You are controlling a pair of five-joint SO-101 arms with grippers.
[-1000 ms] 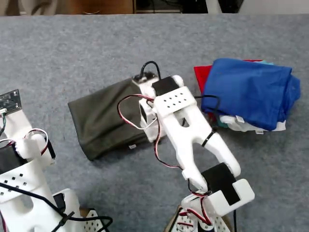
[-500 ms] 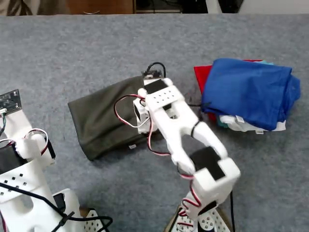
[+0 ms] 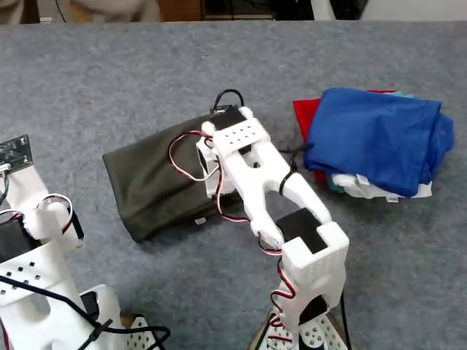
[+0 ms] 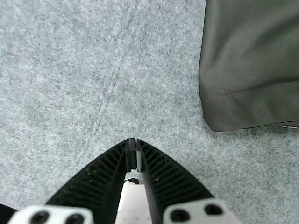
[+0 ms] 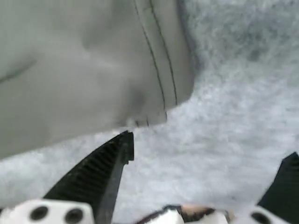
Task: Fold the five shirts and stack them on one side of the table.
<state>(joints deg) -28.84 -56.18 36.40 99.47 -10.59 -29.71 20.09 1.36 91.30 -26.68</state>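
Dark olive shirt (image 3: 162, 182): folded, lying flat near the centre of the grey table (image 3: 109, 80), at roughly 9 o'clock from the stack of shirts (image 3: 368, 157) and apart from it. The stack sits toward the table's 3 o'clock side, with a blue shirt (image 3: 376, 135) on top, a red shirt (image 3: 305, 115) showing beneath it, and pale fabric at the bottom edge.

Right arm (image 3: 255, 171): extends from 6 o'clock, with its wrist over the olive shirt's 2 o'clock edge. Right gripper (image 5: 201, 172): fingers spread wide. The shirt's stitched corner lies just ahead of one fingertip; contact cannot be confirmed. Bare table shows between the fingers.

Left arm (image 3: 36, 277): stands at the table's 8 o'clock corner. Left gripper (image 4: 132, 150): fingers pressed together with nothing between them, above bare table, the olive shirt's corner nearby and clear of them.
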